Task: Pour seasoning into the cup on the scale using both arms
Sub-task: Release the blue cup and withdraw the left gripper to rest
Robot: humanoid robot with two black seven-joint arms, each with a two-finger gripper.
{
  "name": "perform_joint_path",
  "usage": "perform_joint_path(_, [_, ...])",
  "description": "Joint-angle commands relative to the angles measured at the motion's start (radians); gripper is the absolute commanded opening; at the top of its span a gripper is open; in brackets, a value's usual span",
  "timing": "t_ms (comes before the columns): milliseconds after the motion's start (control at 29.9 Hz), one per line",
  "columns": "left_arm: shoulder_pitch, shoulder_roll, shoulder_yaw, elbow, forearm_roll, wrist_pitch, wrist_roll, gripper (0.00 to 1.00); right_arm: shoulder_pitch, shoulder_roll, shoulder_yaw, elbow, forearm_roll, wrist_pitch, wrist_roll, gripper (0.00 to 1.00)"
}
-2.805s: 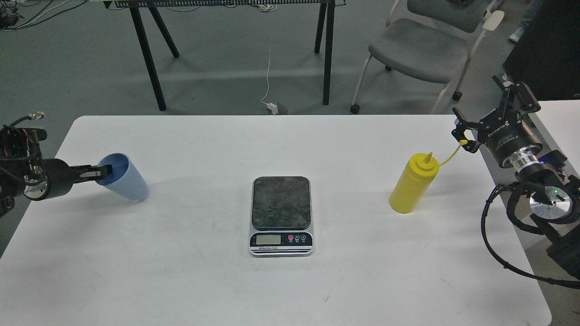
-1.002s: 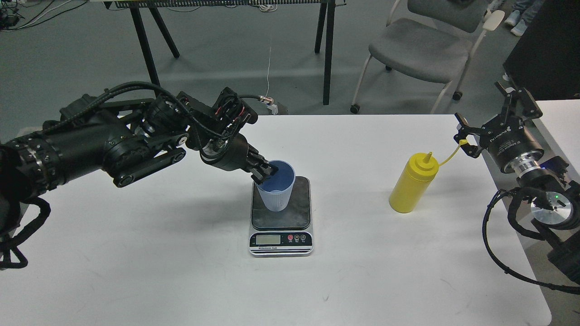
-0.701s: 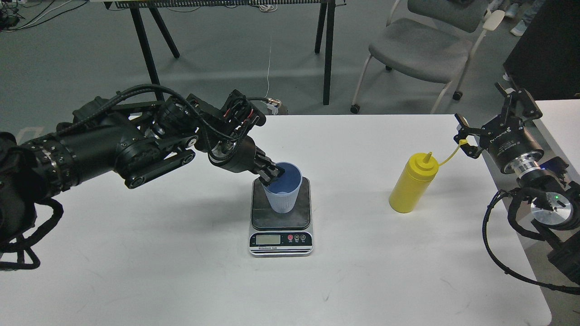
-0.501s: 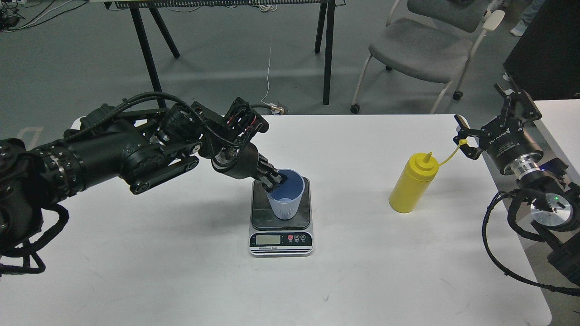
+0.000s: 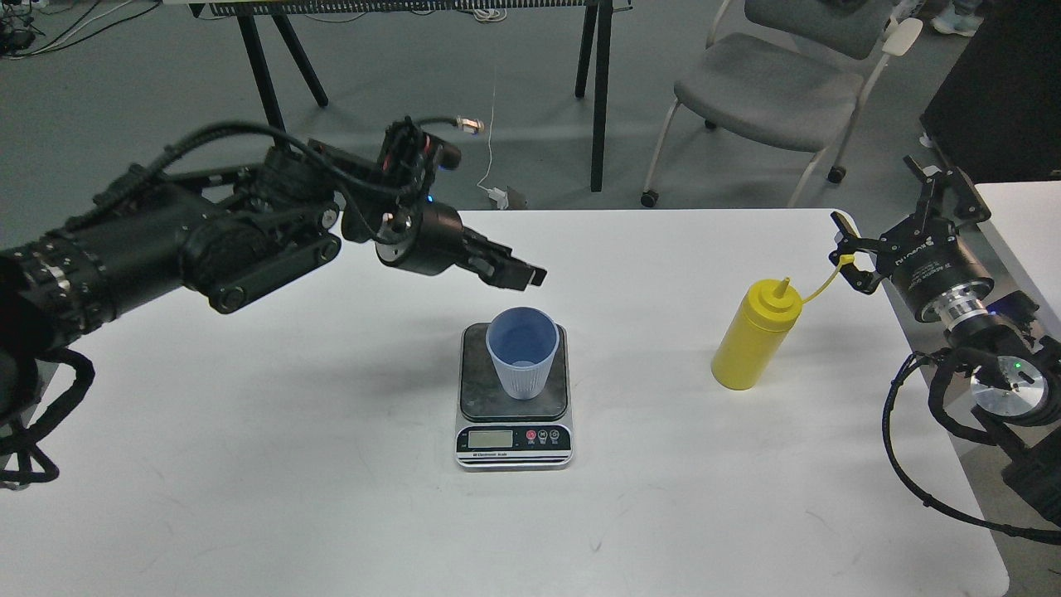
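Observation:
The light blue ribbed cup (image 5: 522, 352) stands upright on the dark platform of the scale (image 5: 477, 391) in the middle of the white table. My left gripper (image 5: 520, 276) hovers just above and behind the cup's rim, pointing right, slightly open and empty. The yellow squeeze bottle (image 5: 753, 347) stands upright to the right of the scale, with its tethered cap (image 5: 846, 259) hanging out to its right. My right gripper (image 5: 883, 203) is open and empty at the table's right edge. One finger is next to the cap and is not holding it.
The white table (image 5: 331, 497) ends near my right arm, and a second white surface (image 5: 1024, 215) lies beyond it. A grey chair (image 5: 767, 91) and black table legs (image 5: 269, 108) stand on the floor behind.
My left gripper carried the cup from the table's left side onto the scale, let go of its rim and rose up and back. The right arm and bottle have not moved.

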Motion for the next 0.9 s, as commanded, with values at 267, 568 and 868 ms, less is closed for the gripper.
perform_joint_path(267, [0.160,0.103,-0.156,0.457,-0.957,0.000,0.000,0.97,-0.124,-0.066,0.092,0.055,0.263,0.000,-0.020,0.99])
perform_joint_path(568, [0.349,0.043,-0.181,0.620,-1.346,0.000,0.000,0.99,-0.422,-0.158,0.105,0.358,0.604,0.000,-0.095,0.99])
perform_joint_path(868, [0.412,0.023,-0.253,0.640,-1.361,0.000,0.000,0.99,-0.601,-0.074,0.159,0.498,0.639,0.000,-0.081,0.99])
